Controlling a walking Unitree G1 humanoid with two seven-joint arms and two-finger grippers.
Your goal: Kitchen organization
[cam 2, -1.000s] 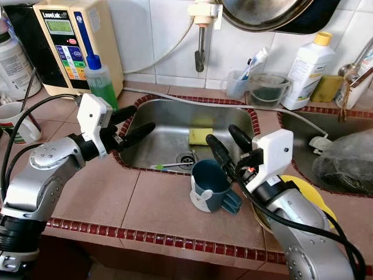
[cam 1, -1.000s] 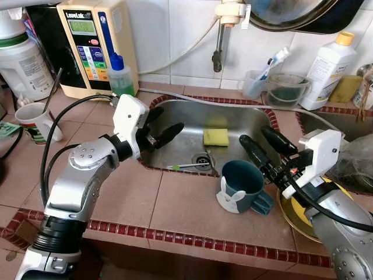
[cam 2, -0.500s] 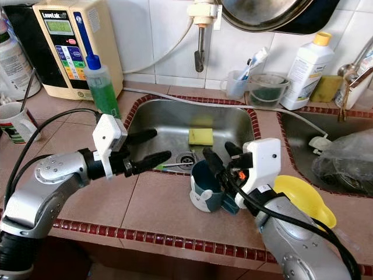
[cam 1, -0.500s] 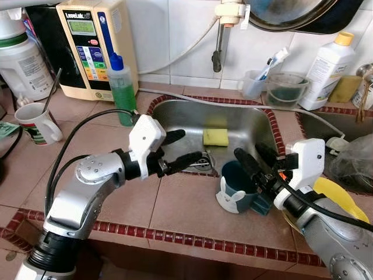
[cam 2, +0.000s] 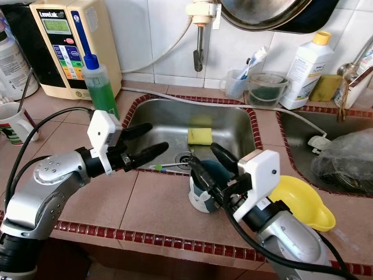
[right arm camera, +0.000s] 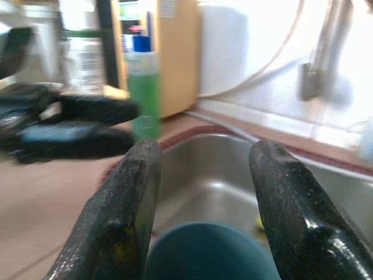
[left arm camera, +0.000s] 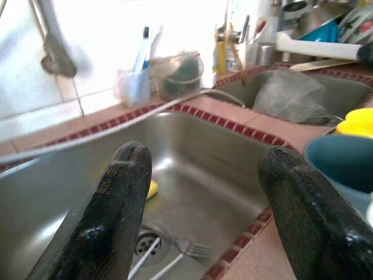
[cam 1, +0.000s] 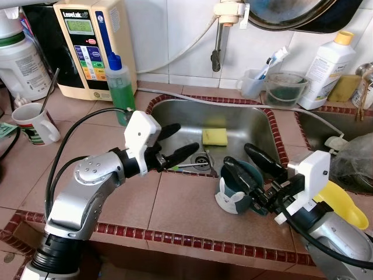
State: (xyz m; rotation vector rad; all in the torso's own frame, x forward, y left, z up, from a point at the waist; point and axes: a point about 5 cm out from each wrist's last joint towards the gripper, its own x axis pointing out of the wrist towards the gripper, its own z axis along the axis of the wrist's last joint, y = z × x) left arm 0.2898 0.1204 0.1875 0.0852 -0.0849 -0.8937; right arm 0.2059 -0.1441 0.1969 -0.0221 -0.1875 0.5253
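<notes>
Counter [cam 1: 175, 210]: tiled, red-trimmed, steel sink [cam 1: 245, 125] set in it.

Left gripper [cam 1: 178, 143]: fingers spread and empty, over the sink's front-left corner; moved a little toward the back of the sink in the last half second.

Right gripper [cam 1: 247, 166]: fingers parted, now straddling the mug's rim where a second ago it hung close beside it. Judged: a grasp is imminent, not yet closed.

Teal mug [cam 1: 233, 189]: upright on the counter strip at the sink's front edge, long axis vertical, mouth up, rabbit motif facing the counter's front edge.

Yellow sponge [cam 1: 215, 137]: sink floor, toward the back.

Fork [left arm camera: 186, 254]: beside the drain.
</notes>
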